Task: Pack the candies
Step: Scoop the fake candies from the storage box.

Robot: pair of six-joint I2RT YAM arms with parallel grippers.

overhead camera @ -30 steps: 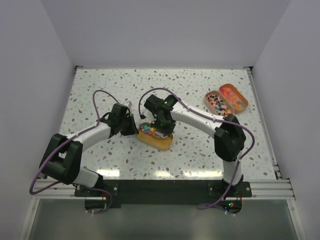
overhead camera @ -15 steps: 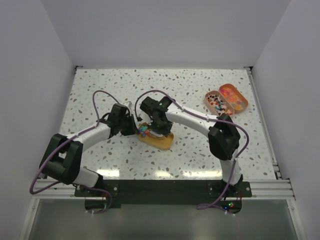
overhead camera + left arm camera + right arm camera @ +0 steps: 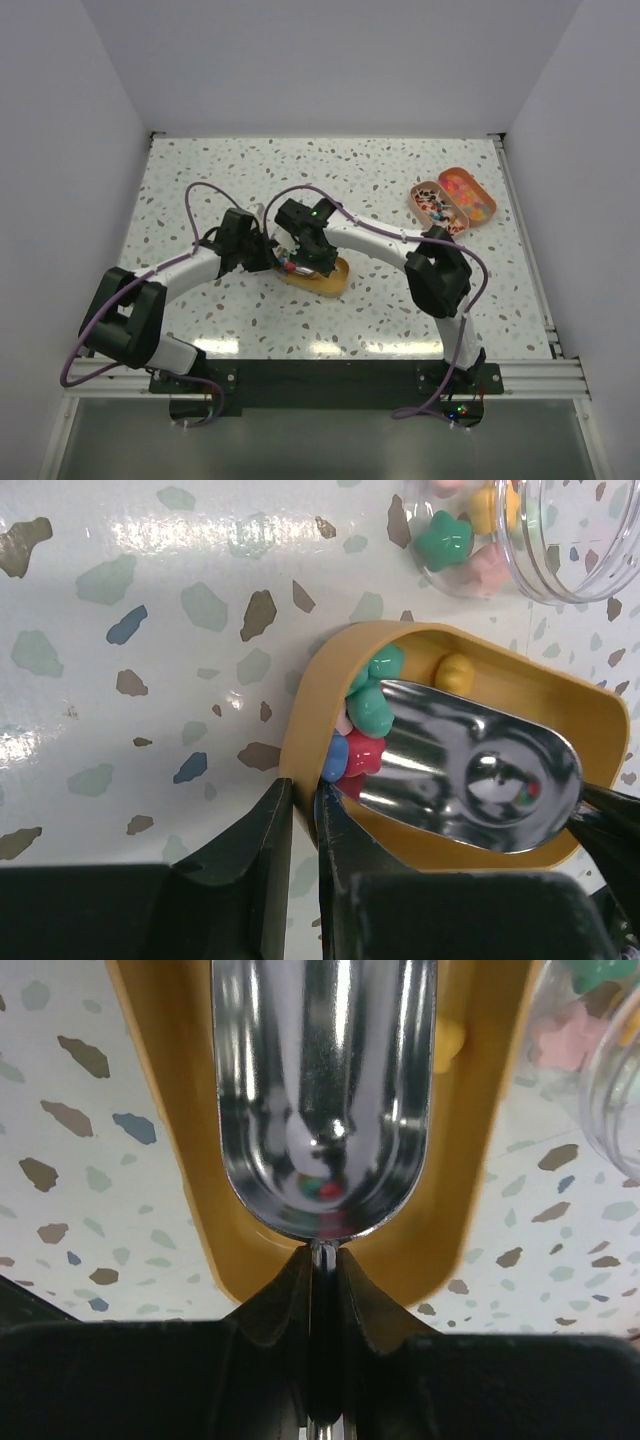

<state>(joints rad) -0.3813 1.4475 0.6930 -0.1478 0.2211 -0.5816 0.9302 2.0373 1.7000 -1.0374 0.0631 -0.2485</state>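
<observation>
1. Candies, green, red, blue and yellow, bunch at one end of the mustard oval tray.
2. Left gripper pinches that end's rim, fingers narrow.
3. Right gripper clamps the handle of the steel scoop, its bowl seemingly resting in the tray.

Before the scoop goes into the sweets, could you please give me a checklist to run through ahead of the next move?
1. Grip of the right hand on the handle of the shiny metal scoop: ok, shut on it.
2. Hold of the left hand on the end wall of the mustard-yellow oblong plastic tray: ok, pinching it.
3. Scoop bowl inside the tray: ok.
4. Supply of small mixed-colour candies at the scoop's tip: ok, heaped at the tray's end.
5. Scoop loaded: not ok, its bowl looks empty.
6. Mouth of the clear plastic jar ready for a pour: cannot tell, only its edge shows.
</observation>
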